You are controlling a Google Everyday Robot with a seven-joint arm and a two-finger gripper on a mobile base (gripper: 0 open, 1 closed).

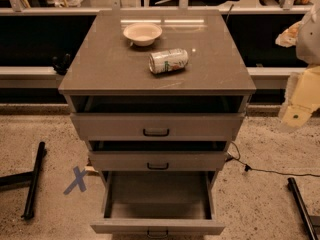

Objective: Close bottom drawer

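The bottom drawer (157,226) of the grey-brown cabinet (100,69) is pulled far out toward me. Its plain grey box (157,194) is empty, and its flat front with a small dark loop handle (157,232) sits at the lower edge of the view. The middle drawer (158,160) and the top drawer (156,126) stand slightly open above it. My gripper (296,115), cream and white, hangs blurred at the right edge. It is higher than the cabinet top, well to the right of the cabinet, and touches nothing.
A white bowl (142,33) and a can lying on its side (168,61) rest on the cabinet top. On the speckled floor are a blue tape cross (76,180), black stand legs at left (34,180) and right (301,204), and a thin cable (270,172).
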